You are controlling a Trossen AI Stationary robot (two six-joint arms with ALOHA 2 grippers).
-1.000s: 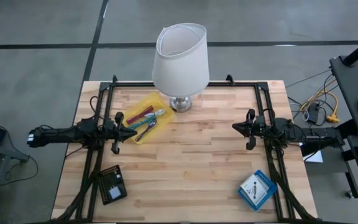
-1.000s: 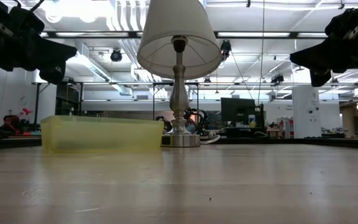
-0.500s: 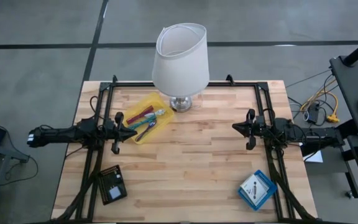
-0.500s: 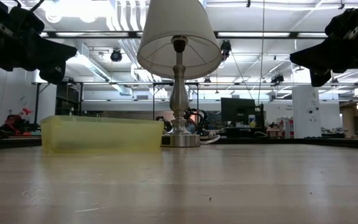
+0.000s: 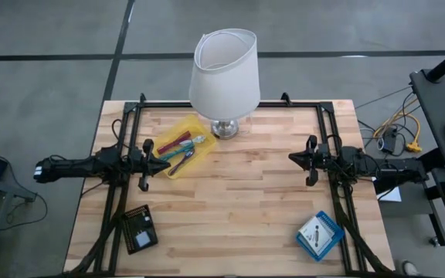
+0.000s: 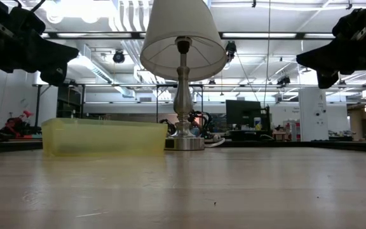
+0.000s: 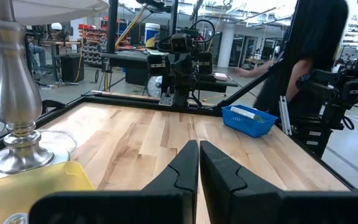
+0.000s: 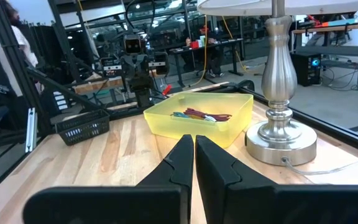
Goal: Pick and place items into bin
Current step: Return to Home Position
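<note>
A yellow bin (image 5: 181, 145) stands on the wooden table at the far left, next to the lamp's base. Magenta, purple and teal pen-like sticks (image 5: 180, 144) lie inside it; they also show in the right wrist view (image 8: 201, 116). My left gripper (image 5: 166, 164) is shut and empty, raised at the table's left, just near of the bin. My right gripper (image 5: 291, 157) is shut and empty, raised at the table's right. Both show shut in their wrist views, the left (image 7: 199, 155) and the right (image 8: 194, 149). No white cards or cubes show outside the bins.
A big white lamp (image 5: 224, 71) stands at the far middle on a silver base (image 5: 225, 128). A black basket (image 5: 140, 228) sits at the near left and a blue basket (image 5: 320, 235) at the near right. Bare wood (image 5: 238, 201) lies between the arms.
</note>
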